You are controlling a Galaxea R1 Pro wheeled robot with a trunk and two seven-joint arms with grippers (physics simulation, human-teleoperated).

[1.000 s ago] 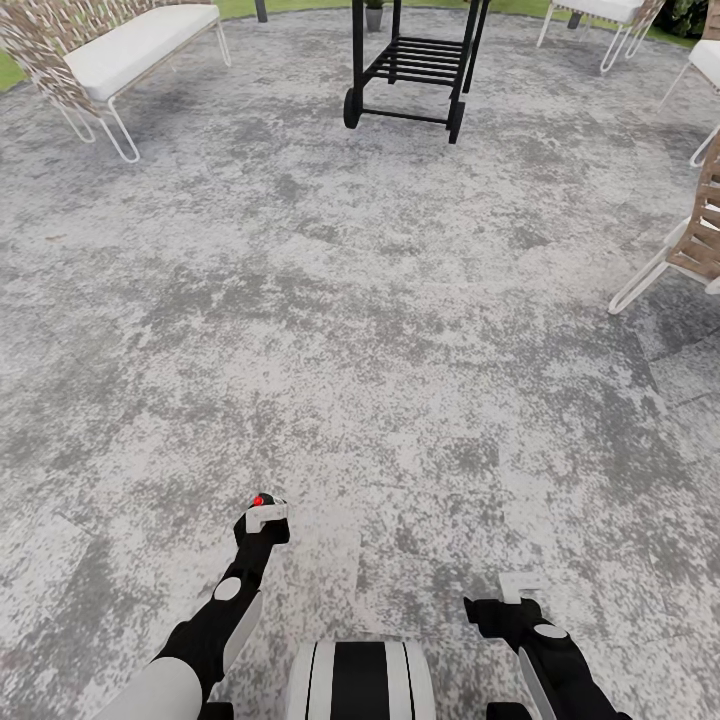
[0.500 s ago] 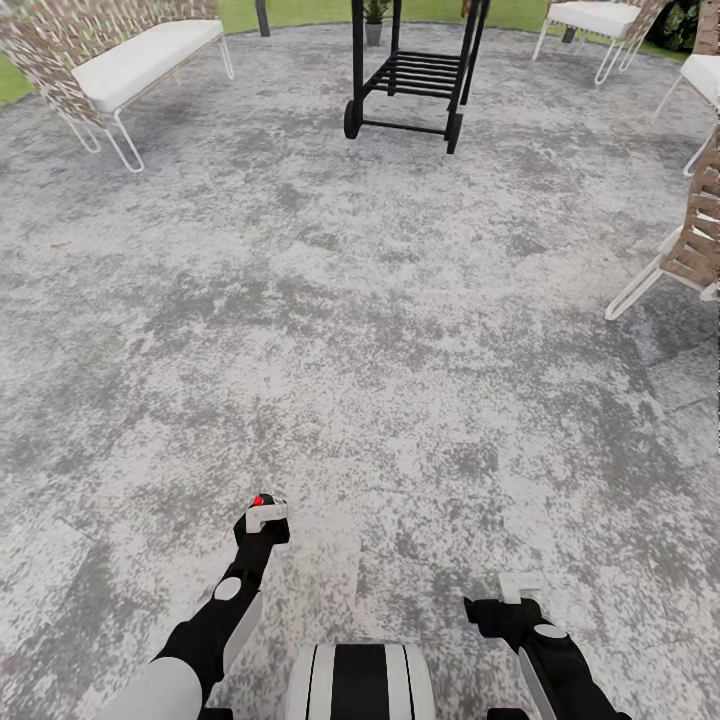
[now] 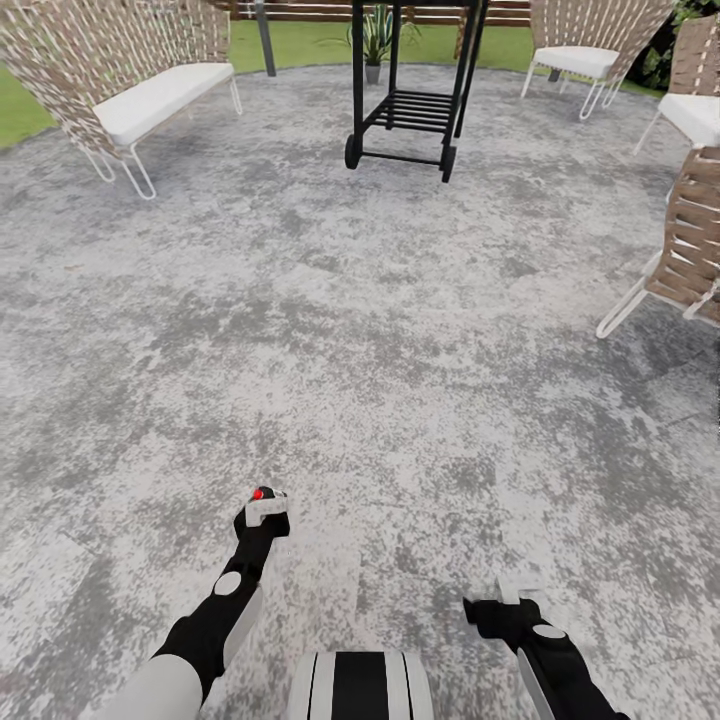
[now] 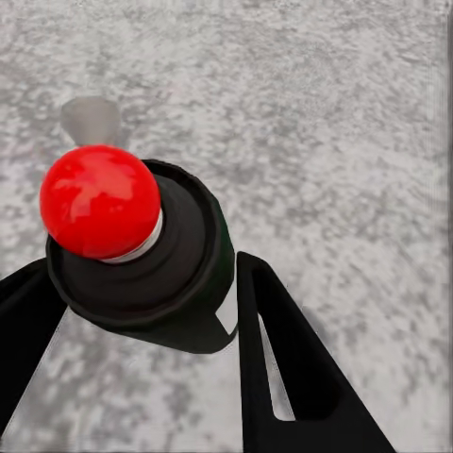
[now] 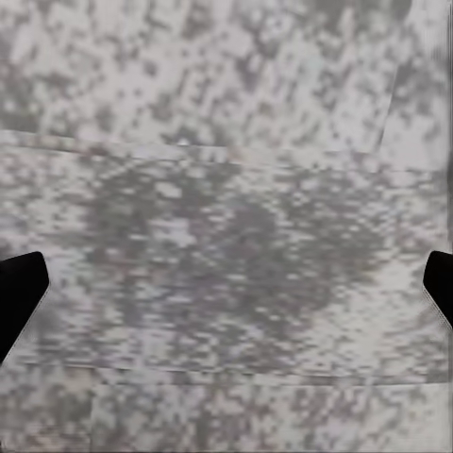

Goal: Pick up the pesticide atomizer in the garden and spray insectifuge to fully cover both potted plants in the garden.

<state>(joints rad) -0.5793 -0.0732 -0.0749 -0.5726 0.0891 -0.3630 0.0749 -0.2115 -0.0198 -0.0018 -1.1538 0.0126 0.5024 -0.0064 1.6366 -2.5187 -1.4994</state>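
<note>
Black pesticide atomizer (image 4: 142, 260) upright in left claw (image 3: 263, 516), red dot up

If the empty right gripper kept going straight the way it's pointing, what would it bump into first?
Probably just the ground. The right gripper points down at the mottled grey paving, with nothing between its open fingers. How far off the paving lies is hard to tell.
</note>
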